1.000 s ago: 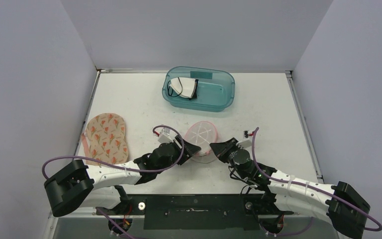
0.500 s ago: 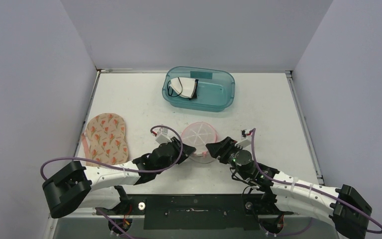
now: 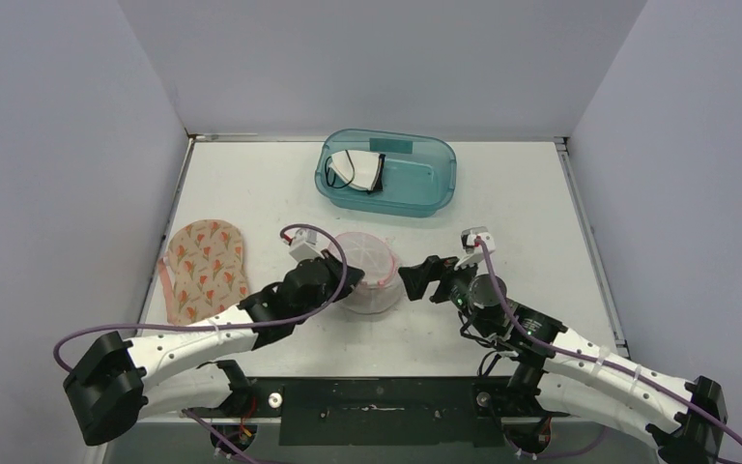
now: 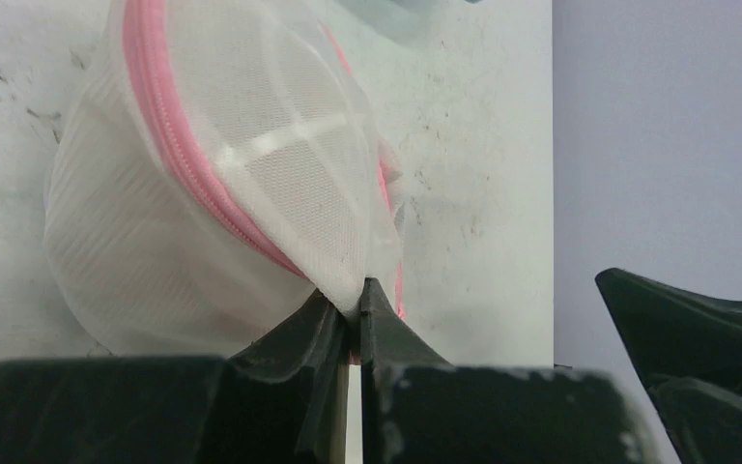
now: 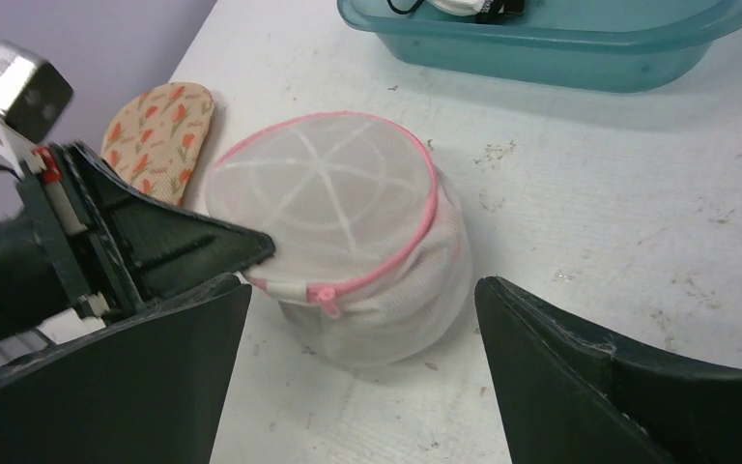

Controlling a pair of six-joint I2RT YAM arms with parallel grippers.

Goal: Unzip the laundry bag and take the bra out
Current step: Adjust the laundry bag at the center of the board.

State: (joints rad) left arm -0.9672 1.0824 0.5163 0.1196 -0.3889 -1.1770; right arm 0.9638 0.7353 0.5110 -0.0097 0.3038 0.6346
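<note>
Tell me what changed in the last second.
The left gripper closed on the mesh of the laundry bag; the right gripper released it and opened wide. The bag slid left and now stands upright. The teal tub and floral pad stayed put.

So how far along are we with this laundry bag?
Done: nothing yet; the pink zipper looks closed around the laundry bag. In hand: left claw shut on the bag's mesh edge, right claw open in front of it. To do: catch the zipper pull, unzip, take out the bra.
</note>
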